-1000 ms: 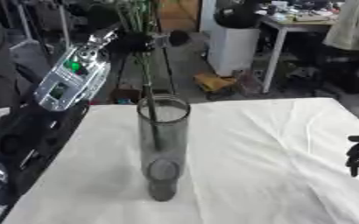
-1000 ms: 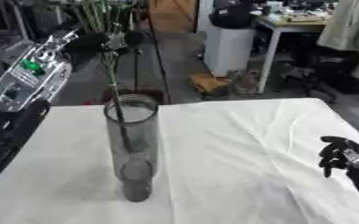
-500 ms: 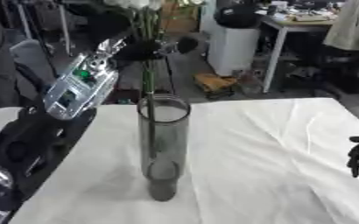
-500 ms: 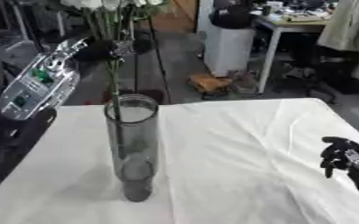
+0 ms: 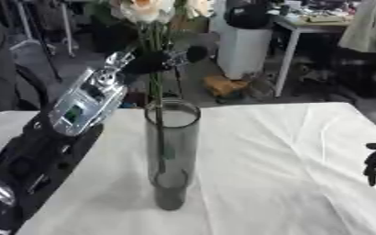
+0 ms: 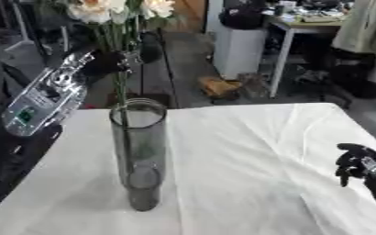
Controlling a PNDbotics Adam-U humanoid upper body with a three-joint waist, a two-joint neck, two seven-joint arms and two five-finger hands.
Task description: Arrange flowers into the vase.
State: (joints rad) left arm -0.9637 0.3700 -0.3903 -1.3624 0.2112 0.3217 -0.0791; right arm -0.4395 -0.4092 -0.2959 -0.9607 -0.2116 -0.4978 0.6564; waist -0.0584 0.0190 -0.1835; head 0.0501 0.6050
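Note:
A tall smoky glass vase stands upright on the white tablecloth, left of centre. My left hand comes in from the left and is shut on a bunch of pale flowers by their green stems. The stem ends reach down inside the vase to about its lower half. The blooms stand well above the rim. My right hand rests at the right edge of the table with its fingers curled, holding nothing.
The left forearm with its silver casing lies close beside the vase. Behind the table are a white bin, a desk and floor clutter. The cloth stretches between the vase and the right hand.
My left hand has lowered the flowers, so the stems go deeper into the vase and the blooms now show at the top. The right hand has not moved.

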